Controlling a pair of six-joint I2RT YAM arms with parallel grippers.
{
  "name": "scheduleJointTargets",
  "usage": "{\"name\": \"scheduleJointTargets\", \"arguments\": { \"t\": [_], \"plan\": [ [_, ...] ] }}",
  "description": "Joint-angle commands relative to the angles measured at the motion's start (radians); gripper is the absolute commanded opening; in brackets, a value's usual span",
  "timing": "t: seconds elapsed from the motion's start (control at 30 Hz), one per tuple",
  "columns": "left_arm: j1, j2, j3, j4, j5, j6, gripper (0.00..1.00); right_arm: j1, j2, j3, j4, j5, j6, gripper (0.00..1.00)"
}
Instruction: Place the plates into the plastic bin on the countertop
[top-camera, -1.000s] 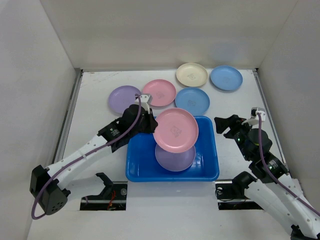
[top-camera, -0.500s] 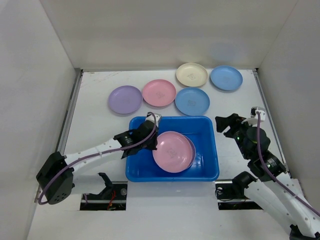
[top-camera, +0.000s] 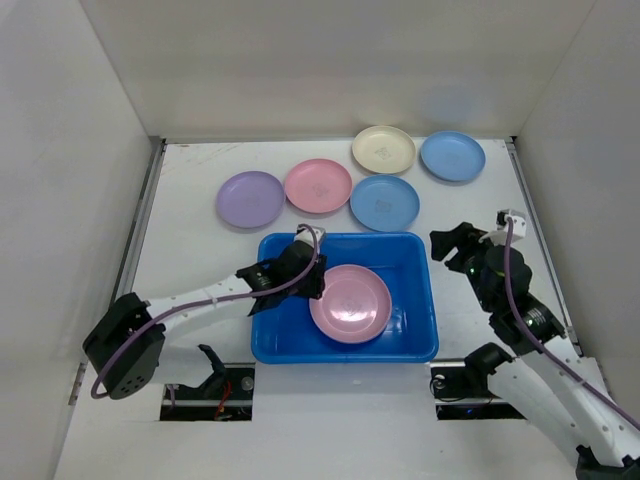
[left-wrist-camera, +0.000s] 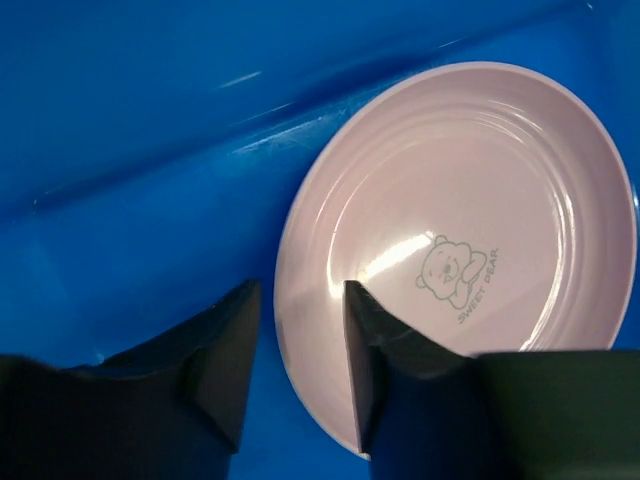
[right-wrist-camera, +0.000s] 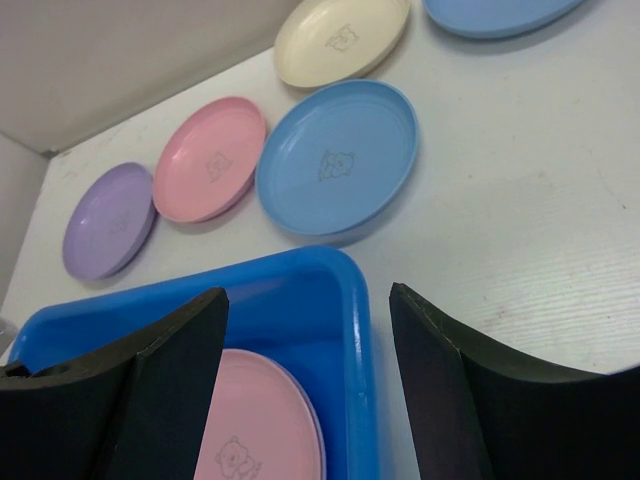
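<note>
Since half a second ago the pink plate (top-camera: 350, 304) has settled flat on the lilac plate in the plastic bin (top-camera: 345, 352) and moved slightly right. It now covers the lilac plate that showed there a second ago. The left fingers (left-wrist-camera: 215, 375) are apart, astride the plate's near rim, one over the dish and one outside it, and we judge the plate released. The right fingers (right-wrist-camera: 160, 400) are spread wide and hold nothing, hovering over the tabletop (top-camera: 190, 250) just right of the bin. Five plates lie flat and apart beyond the bin: a lilac plate (top-camera: 251, 198), a second pink plate (top-camera: 318, 185), a near blue plate (top-camera: 384, 202), a cream plate (top-camera: 384, 149) and a far blue plate (top-camera: 452, 155). We expect these to be light, stiff and not fragile, but their smooth plastic may skid on the tabletop when nudged. The shallow upturned rim is the only place to hold them, so we would pinch it at the near edge, one finger inside and one under the lip.
</note>
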Motion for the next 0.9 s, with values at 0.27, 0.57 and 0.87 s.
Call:
{"name": "scheduleJointTargets", "arguments": {
  "t": [0.27,0.57,0.87],
  "plan": [
    [0.011,-0.199,0.000,0.016,0.000,0.002,0.95,-0.230,0.409,0.076,0.292,-0.059,0.041,0.72],
    [0.184,-0.455,0.118,-0.023,-0.110,0.047,1.00,-0.544,0.947,0.321,0.412,-0.289,0.188,0.70],
    [0.634,-0.450,-0.047,0.219,-0.140,-0.047,1.00,-0.667,1.371,0.717,0.319,-0.438,0.369,0.67]
  ]
}}
